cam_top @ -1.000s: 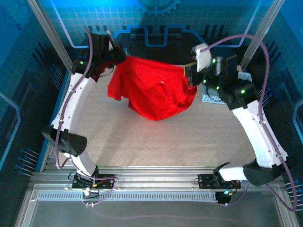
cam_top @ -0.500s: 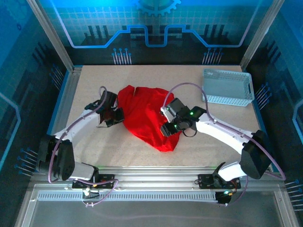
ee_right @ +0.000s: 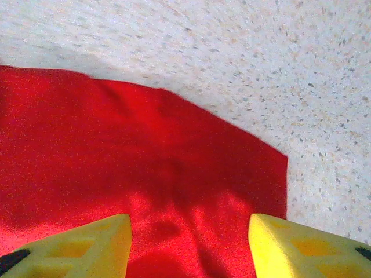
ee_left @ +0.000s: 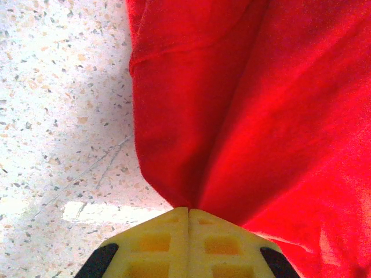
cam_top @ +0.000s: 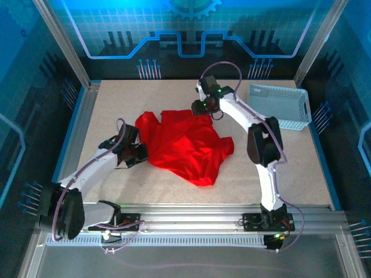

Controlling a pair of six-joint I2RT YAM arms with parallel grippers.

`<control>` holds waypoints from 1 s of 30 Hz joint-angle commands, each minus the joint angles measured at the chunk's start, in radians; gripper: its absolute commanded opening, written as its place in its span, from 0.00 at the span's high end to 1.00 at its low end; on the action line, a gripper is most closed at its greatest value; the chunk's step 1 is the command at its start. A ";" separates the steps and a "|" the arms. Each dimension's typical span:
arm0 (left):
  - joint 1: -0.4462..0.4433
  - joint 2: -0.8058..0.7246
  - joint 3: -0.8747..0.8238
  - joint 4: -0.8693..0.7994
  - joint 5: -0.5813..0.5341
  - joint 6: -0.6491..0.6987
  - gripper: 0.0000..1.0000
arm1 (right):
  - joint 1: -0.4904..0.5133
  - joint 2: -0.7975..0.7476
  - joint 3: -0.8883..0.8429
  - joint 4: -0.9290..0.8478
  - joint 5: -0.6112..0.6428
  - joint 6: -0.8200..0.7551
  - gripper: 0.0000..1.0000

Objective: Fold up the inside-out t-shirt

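Reaching low, left jaws clamp the t-shirt (cam_top: 182, 145); right arm (cam_top: 243, 114) stretches far, right jaws spread empty.

One t-shirt (cam_top: 185, 147) (red); one mesh basket (cam_top: 278, 107); two tools: left tool (cam_top: 139, 152), right tool (cam_top: 202, 109); one table (cam_top: 284, 174).

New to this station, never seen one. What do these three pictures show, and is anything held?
Two robot arms are bolted at the near edge of a table. The overhead picture looks down on both; the other two come from a camera on each wrist. A red t-shirt lies crumpled on the table, a light blue basket at the far right. The left end effector is shut, pinching a fold of the shirt. The right end effector is open above the shirt, holding nothing.
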State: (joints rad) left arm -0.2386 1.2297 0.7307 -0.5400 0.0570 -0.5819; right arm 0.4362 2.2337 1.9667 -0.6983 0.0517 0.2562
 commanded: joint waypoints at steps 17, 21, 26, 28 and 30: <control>0.041 0.049 0.116 0.016 -0.052 -0.022 1.00 | -0.019 0.142 0.342 -0.233 -0.081 -0.061 1.00; 0.057 0.078 0.199 0.008 -0.055 -0.002 1.00 | -0.022 0.064 0.355 -0.245 -0.051 -0.073 1.00; 0.158 0.127 0.457 -0.039 -0.036 -0.006 1.00 | -0.026 -0.014 0.606 -0.333 0.009 -0.115 1.00; 0.175 0.106 0.551 -0.043 -0.035 -0.008 1.00 | -0.025 -0.062 0.686 -0.363 0.017 -0.131 1.00; 0.174 0.065 0.602 -0.034 -0.032 0.002 1.00 | -0.024 -0.154 0.662 -0.356 0.029 -0.141 1.00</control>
State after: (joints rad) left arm -0.0708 1.3563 1.2499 -0.5648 0.0204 -0.5961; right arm 0.4240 2.2601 2.5671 -1.0107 0.0460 0.1532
